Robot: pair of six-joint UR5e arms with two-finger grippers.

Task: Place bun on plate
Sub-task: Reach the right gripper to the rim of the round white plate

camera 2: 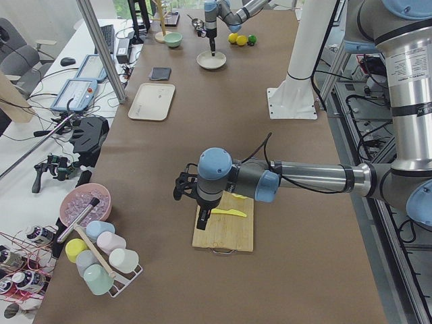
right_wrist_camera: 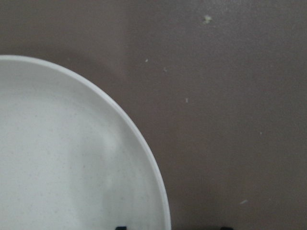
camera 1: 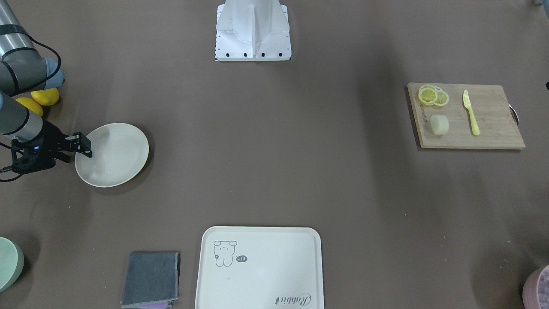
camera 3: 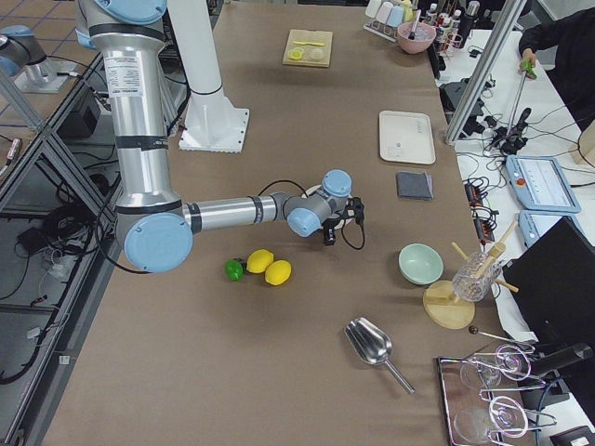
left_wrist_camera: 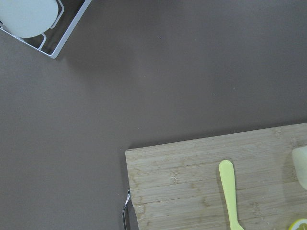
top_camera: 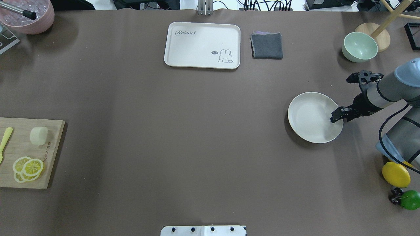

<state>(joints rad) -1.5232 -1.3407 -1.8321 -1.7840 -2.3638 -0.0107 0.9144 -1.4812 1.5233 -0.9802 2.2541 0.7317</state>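
The bun (camera 1: 439, 124) lies on a wooden cutting board (camera 1: 489, 128), also seen as the bun (top_camera: 38, 135) at the table's left in the overhead view; only its edge (left_wrist_camera: 301, 167) shows in the left wrist view. The round cream plate (camera 1: 116, 159) sits empty at the table's right. My right gripper (camera 1: 77, 151) is open and low at the plate (top_camera: 311, 114), one finger inside and one outside its rim (right_wrist_camera: 160, 191). My left gripper (camera 2: 201, 219) hangs over the cutting board, seen only from the side; I cannot tell if it is open or shut.
Lemon slices (camera 1: 433, 95) and a yellow knife (camera 1: 471, 112) share the board. A cream tray (top_camera: 202, 45), a grey cloth (top_camera: 266, 46) and a green bowl (top_camera: 359, 47) stand at the far side. Two lemons (camera 1: 38, 101) and a lime (top_camera: 410, 200) lie by the right arm.
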